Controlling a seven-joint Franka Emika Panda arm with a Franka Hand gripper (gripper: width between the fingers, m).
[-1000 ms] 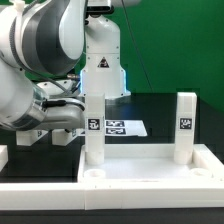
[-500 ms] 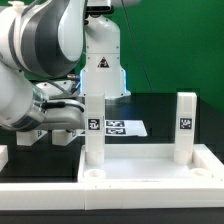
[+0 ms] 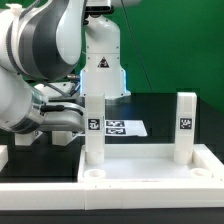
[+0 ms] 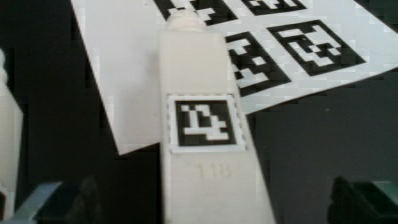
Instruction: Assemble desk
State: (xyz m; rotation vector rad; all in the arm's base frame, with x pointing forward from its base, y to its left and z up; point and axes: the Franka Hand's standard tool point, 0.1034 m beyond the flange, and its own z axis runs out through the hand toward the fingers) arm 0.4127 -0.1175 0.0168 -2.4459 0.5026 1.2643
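Since the frame half a second ago, the gripper has opened wider but stayed in place, while both legs and the tabletop panel (image 3: 150, 172) stay where they were. You now have the gripper (image 4: 205, 200) open. In the wrist view its two dark fingers (image 4: 50, 200) stand on either side of the near leg (image 4: 199, 120) with a clear gap on each side, touching nothing. That leg (image 3: 93, 130) stands upright at the corner of the white tabletop panel on the exterior view's left, its black-and-white tag facing the camera, and the gripper sits just to the left of it in that view. The second leg (image 3: 185, 125) stands upright at the corner on the exterior view's right, well apart from the first, with its tag also facing forward. The panel lies flat on the black table (image 3: 150, 105) with its raised rim toward you, and a round socket shows in the rim just in front of each leg. You cannot tell from either view how deep the legs sit. Behind the panel, between the two legs, the marker board (image 3: 125, 127) lies flat on the table, and in the wrist view the near leg crosses in front of it.
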